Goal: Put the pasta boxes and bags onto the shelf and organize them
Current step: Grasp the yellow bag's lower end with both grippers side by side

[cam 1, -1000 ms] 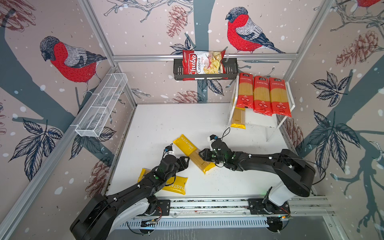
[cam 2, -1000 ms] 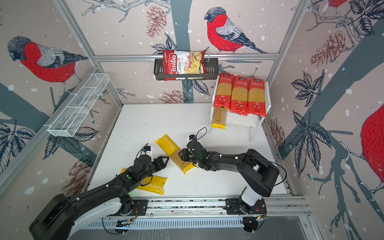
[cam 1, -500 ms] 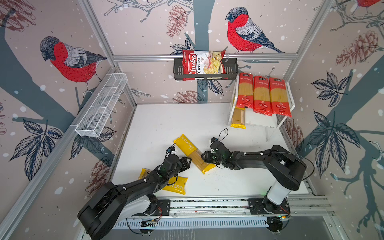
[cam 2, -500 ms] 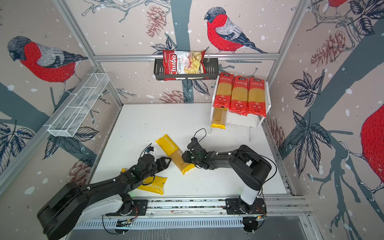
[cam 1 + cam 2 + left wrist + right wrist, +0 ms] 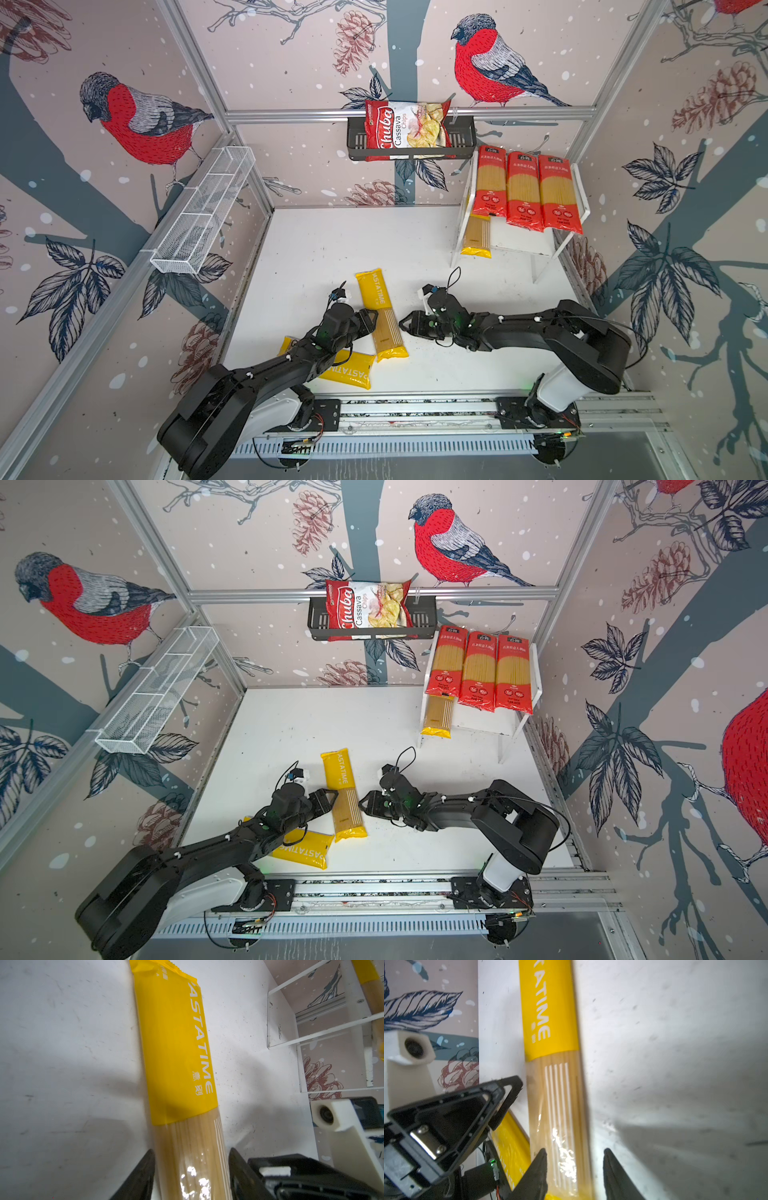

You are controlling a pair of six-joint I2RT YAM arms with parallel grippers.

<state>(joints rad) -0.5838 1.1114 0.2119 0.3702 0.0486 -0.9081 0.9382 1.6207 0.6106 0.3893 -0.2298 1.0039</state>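
Six long flat spaghetti packets are counted. One yellow PASTATIME packet point(image 5: 380, 311) lies flat on the table between the left gripper point(image 5: 372, 320) and the right gripper point(image 5: 405, 324). Its long axis is set crosswise to both, with the printed end pointed away from the robot. The left gripper's jaws are spread and flank the clear window in the left wrist view; contact cannot be told. The right gripper's jaws are likewise spread, just beside the opposite edge, with nothing held. A second yellow packet point(image 5: 349, 372) lies partly beneath the left arm. Beyond the right gripper, three red windowed packets point(image 5: 524, 189) lie side by side on the top board of the white two-tier shelf point(image 5: 523, 245); a third yellow packet point(image 5: 476, 237) lies on the lower board. The scuffed white tabletop point(image 5: 332, 232) is enclosed by bird-patterned walls point(image 5: 145, 120). One black slotted basket point(image 5: 461, 139) holds one red-white chips bag point(image 5: 405, 129); one white wire basket point(image 5: 199, 216) hangs beyond the left gripper.
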